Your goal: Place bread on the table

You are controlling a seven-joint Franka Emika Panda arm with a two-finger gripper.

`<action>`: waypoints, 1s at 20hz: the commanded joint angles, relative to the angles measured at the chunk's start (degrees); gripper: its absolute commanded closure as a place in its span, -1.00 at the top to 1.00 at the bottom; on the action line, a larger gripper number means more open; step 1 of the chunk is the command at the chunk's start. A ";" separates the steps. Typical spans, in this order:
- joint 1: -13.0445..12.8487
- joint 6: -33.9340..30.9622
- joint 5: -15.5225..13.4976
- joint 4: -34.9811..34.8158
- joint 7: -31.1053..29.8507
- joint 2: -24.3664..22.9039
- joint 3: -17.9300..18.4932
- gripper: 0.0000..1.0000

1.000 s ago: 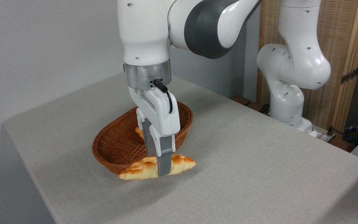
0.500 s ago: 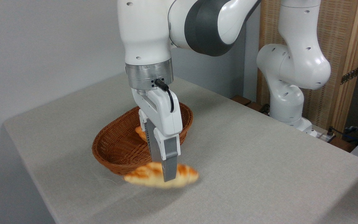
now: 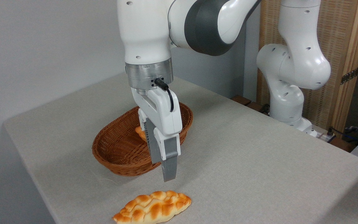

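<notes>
Camera view: the bread (image 3: 152,207) lies flat on the table (image 3: 259,155), below and just in front of the empty gripper (image 3: 166,169); its jaw spacing cannot be told. Risk: none seen, the loaf rests steady on the table. Behind the jaws sits 1 basket (image 3: 117,152); open table lies rightward.

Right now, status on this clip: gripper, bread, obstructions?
Gripper empty, above the table. Bread flat on the table, in front of the basket. Nothing in the way.
</notes>
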 commanded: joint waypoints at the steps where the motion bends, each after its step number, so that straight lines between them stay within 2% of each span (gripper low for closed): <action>1: -0.55 -0.25 -3.83 0.61 -3.45 -1.30 0.51 1.00; 3: -0.64 -0.78 -7.61 0.96 -6.53 -1.92 -0.01 1.00; 4: -0.55 -1.56 -8.59 1.66 -8.55 -1.92 -0.36 1.00; 9: -0.55 -7.01 -8.86 6.23 -14.71 -1.66 -3.17 1.00; 14: -0.55 -16.57 -8.77 11.93 -21.65 -0.96 -4.93 1.00; 17: -0.55 -24.23 -8.60 18.69 -21.75 0.80 -6.60 1.00; 20: -0.55 -25.39 -8.51 20.30 -22.62 1.59 -7.48 1.00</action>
